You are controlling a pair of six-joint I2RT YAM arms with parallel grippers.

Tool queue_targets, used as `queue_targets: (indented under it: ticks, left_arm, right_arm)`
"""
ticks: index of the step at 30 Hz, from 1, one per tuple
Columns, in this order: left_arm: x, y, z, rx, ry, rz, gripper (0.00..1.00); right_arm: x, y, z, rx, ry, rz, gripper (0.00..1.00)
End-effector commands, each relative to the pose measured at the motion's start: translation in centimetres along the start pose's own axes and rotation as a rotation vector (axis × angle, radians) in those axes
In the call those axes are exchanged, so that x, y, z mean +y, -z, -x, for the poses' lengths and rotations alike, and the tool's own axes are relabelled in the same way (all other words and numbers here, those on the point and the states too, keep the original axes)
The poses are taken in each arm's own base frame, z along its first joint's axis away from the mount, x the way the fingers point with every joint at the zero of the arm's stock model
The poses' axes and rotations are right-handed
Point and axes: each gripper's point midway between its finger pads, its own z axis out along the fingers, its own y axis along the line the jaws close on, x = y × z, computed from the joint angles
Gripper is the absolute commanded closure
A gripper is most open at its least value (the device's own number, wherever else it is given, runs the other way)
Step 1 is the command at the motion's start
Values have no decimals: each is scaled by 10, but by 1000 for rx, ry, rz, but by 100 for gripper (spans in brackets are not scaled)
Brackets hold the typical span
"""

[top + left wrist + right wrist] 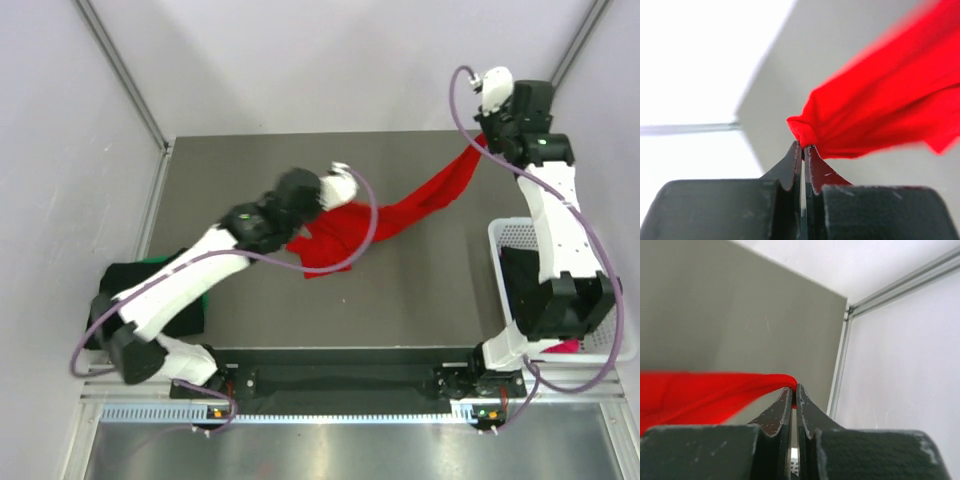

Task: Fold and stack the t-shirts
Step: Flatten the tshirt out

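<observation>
Top external view: red t-shirt [405,212], unfolded, is held stretched above the table [420,300] from centre toward far right corner. Left gripper [802,146] and right gripper [794,386] are each clamped on one end. Black and green t-shirts [140,272] appear stacked at near left corner; folding is judged outstanding.

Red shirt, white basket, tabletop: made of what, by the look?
Red t-shirt: soft matte cloth, probably knit; it sags and gathers in folds. White basket: likely moulded plastic, its wall a fine mesh. Tabletop: smooth matte grey sheet; material unclear.
</observation>
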Motion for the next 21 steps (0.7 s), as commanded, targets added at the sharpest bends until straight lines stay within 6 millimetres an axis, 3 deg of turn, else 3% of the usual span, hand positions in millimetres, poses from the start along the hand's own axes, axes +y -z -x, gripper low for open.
queue_targets:
  ticks: [1, 5, 9, 12, 15, 17, 20, 21]
  left_arm:
    - [58, 38, 3, -95, -59, 174, 100]
    - [108, 87, 2, -142, -17, 338, 100]
    - [162, 135, -15, -173, 103, 477, 100]
    - [183, 171, -11, -241, 116, 532, 100]
    - [201, 203, -4, -309, 148, 576, 100]
    - [210, 222, -2, -343, 173, 592, 100]
    - [218, 241, -1, -386, 210, 603, 100]
    - [220, 246, -4, -394, 217, 610, 100]
  right_arm:
    - [-33, 74, 47, -209, -120, -37, 100]
    - [-42, 161, 87, -415, -116, -59, 100]
    - [-52, 226, 106, -534, -104, -113, 100]
    - [-60, 268, 115, -607, -102, -166, 100]
    - [-64, 296, 118, -652, -105, -203, 100]
    - [-63, 305, 114, -657, -105, -212, 100]
    - [-53, 303, 98, -621, -102, -191, 100]
    - [-48, 290, 88, -582, -101, -174, 100]
